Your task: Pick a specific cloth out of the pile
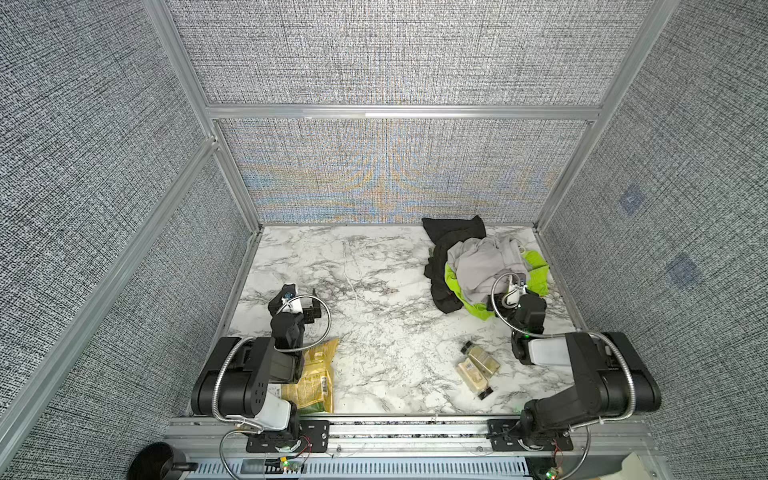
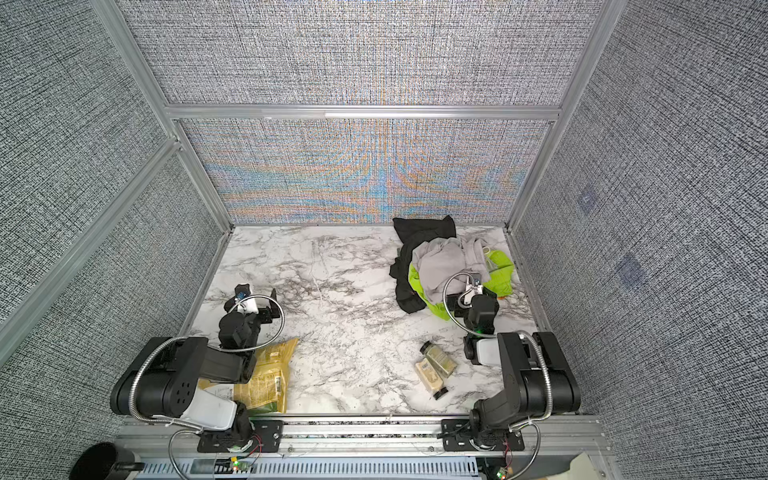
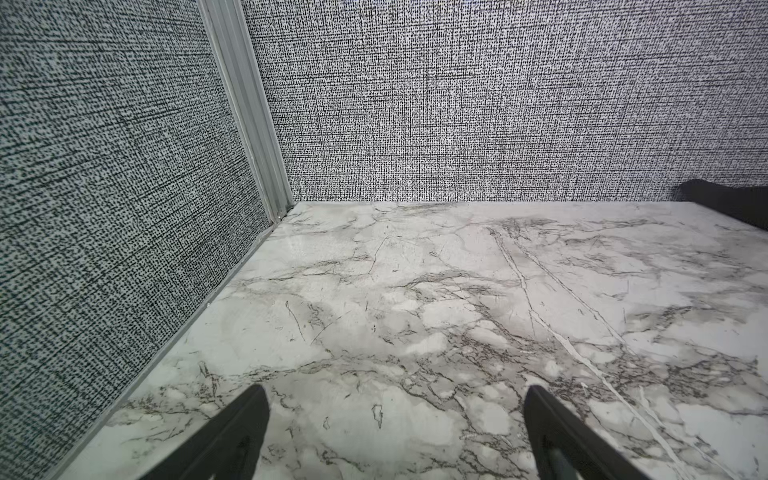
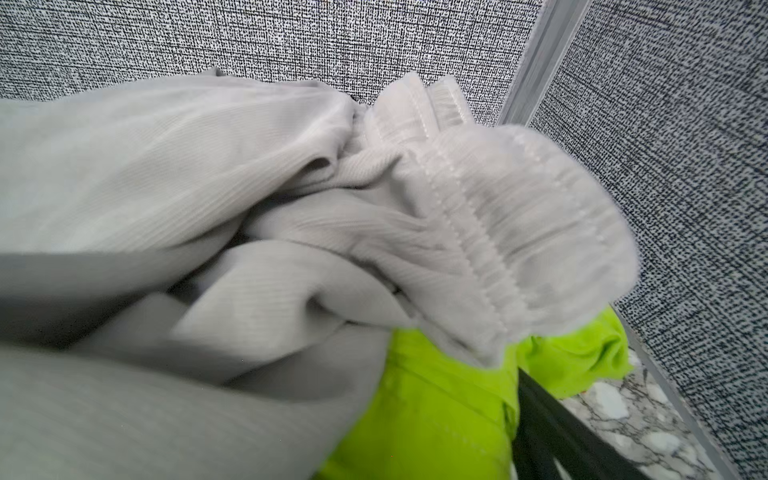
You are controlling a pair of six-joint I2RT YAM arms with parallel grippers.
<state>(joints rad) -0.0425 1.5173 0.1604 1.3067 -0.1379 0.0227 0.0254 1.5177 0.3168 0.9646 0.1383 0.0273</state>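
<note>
The pile [image 1: 484, 266] lies at the table's far right corner. On top is a light grey garment [image 4: 208, 187], and a black garment [image 1: 453, 235] lies at the back and left. The cloth [image 4: 436, 415], neon yellow-green, sticks out from under the grey one on the right [image 1: 538, 266] and at the front [image 2: 419, 282]. My right gripper [image 4: 390, 386] is pushed into the pile's near edge with its jaws wide. One finger [image 4: 552, 419] shows beside the neon fabric; grey fabric hides the other. My left gripper [image 3: 397, 390] stands open over bare marble at the left [image 1: 301, 297].
A yellow snack bag [image 1: 316, 374] lies under the left arm. Two small bottles [image 1: 478, 368] lie on the near right of the marble table [image 1: 374, 291]. Fabric walls and an aluminium corner post [image 4: 536, 62] stand close behind and right of the pile.
</note>
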